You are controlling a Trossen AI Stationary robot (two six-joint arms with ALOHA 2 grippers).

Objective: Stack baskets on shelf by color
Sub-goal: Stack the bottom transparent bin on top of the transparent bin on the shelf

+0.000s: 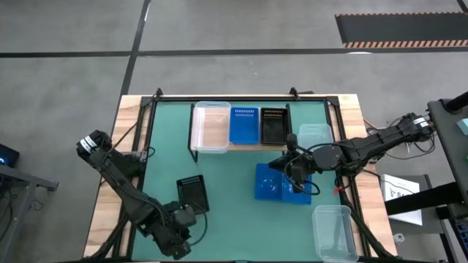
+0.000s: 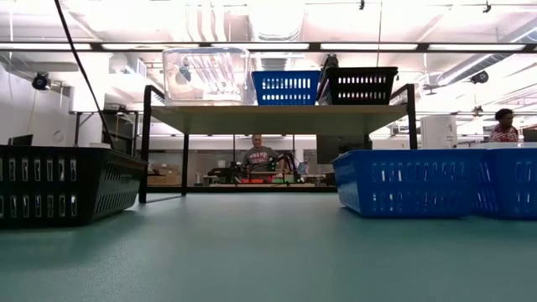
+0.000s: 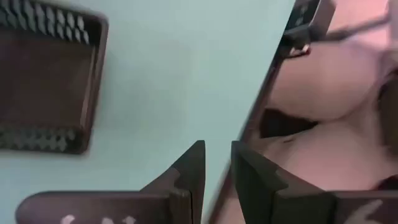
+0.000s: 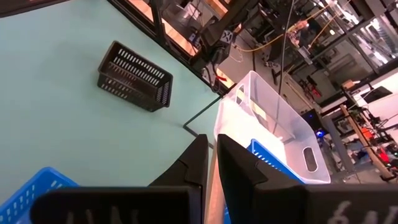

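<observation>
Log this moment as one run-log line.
shelf: clear, blue, black baskets on top | left gripper: near table's front edge, empty, beside black basket | right gripper: empty, above blue basket

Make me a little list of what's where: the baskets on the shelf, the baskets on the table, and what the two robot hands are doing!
On shelf: clear tub, blue basket, black basket, side by side.
On table: black mesh basket near the left arm, blue baskets under the right arm, clear tubs at the right edge.
Left hand: near the table's front edge, a small gap between fingers, holding nothing.
Right hand: over the blue baskets, nearly shut, empty.
</observation>
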